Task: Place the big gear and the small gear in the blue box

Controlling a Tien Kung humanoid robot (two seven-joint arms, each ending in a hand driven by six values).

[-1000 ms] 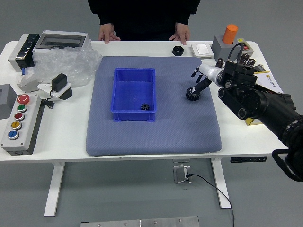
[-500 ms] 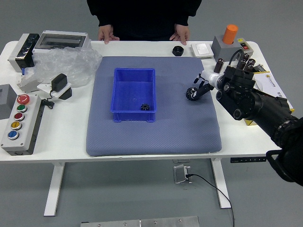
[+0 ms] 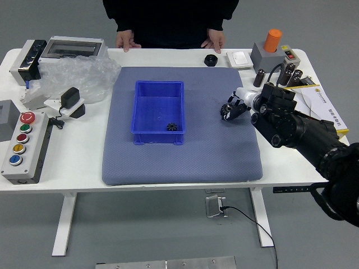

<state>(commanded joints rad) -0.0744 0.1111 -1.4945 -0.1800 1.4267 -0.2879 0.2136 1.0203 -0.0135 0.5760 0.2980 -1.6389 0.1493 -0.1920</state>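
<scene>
Your black-and-white right hand (image 3: 245, 98) is at the black toothed big gear (image 3: 225, 109), on the side away from the blue plastic box (image 3: 159, 135). Can't tell whether it's gripping.

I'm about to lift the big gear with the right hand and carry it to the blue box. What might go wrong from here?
The right hand covers part of the big gear, and its hold isn't clear, so the gear might slip on lifting. The blue box has raised walls; a low carry could clip the right one. The small gear sits in the box's near right corner, so a release there may land on it.
</scene>
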